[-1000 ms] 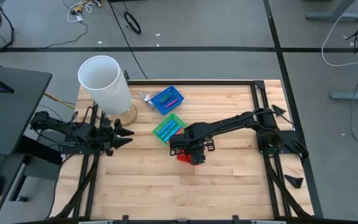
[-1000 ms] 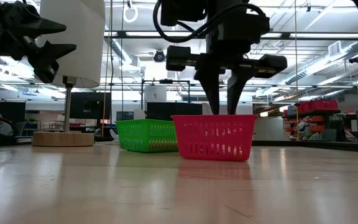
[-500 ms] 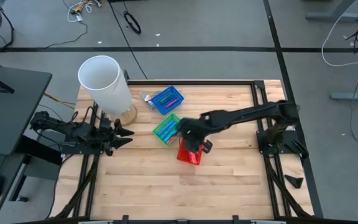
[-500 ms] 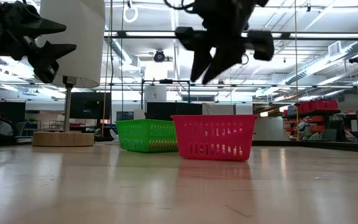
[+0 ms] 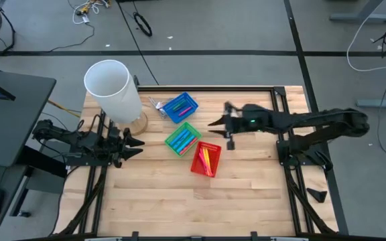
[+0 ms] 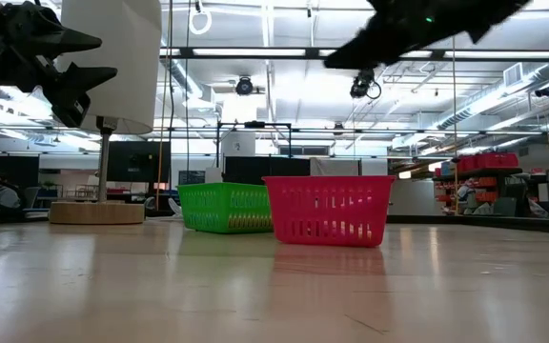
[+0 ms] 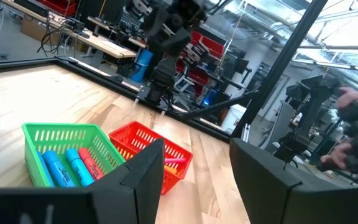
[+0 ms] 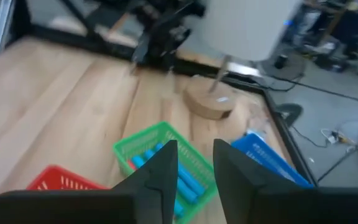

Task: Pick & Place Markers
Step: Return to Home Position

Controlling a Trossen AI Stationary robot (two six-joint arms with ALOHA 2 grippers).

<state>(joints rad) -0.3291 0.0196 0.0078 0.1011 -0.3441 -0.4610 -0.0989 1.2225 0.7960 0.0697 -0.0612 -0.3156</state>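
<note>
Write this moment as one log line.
right gripper: open, empty, high over table | left gripper: open, at left edge | markers: in blue basket, green basket, red basket

In the low view the red basket (image 6: 330, 210) and green basket (image 6: 225, 208) walls hide their markers (image 5: 205, 159).

table (image 5: 146, 194): smooth pale wood | red basket (image 6: 329, 210): glossy plastic mesh | white cylinder (image 5: 119, 100): matt
</note>
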